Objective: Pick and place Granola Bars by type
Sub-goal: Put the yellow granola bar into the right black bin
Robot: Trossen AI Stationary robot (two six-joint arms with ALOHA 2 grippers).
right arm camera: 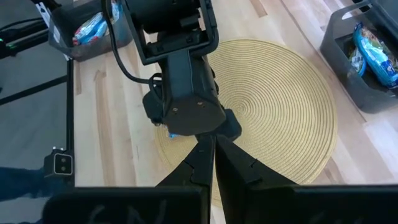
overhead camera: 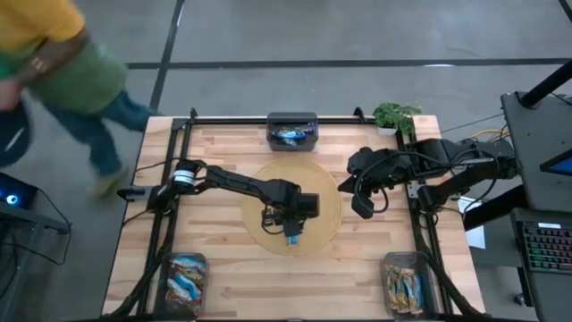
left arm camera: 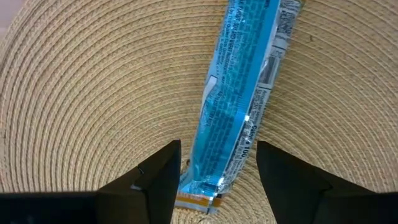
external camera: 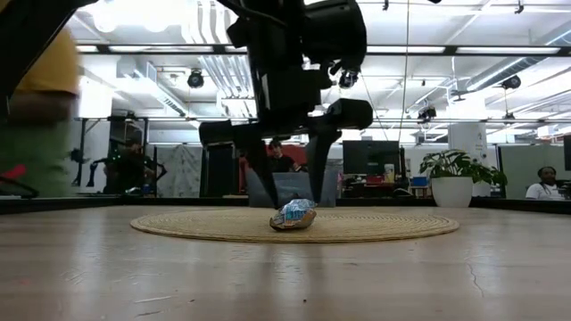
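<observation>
A blue-wrapped granola bar [left arm camera: 242, 93] lies flat on the round woven mat [overhead camera: 322, 192] near its near edge, and shows in the low view as a crinkled blue packet [external camera: 293, 215]. My left gripper [left arm camera: 219, 180] is open and points steeply down over the bar's one end. Its two fingers stand on either side of that end, apart from the wrapper. My right gripper [overhead camera: 365, 207] hangs shut above the table to the right of the mat, with nothing in it; its fingertips [right arm camera: 213, 162] meet.
A grey bin [overhead camera: 292, 131] with blue bars stands at the far edge, a bin [overhead camera: 185, 279] with mixed bars at the near left, and a bin [overhead camera: 404, 284] with orange-brown bars at the near right. A potted plant [overhead camera: 396, 116] is at the far right corner. A person [overhead camera: 54, 63] moves past the far left.
</observation>
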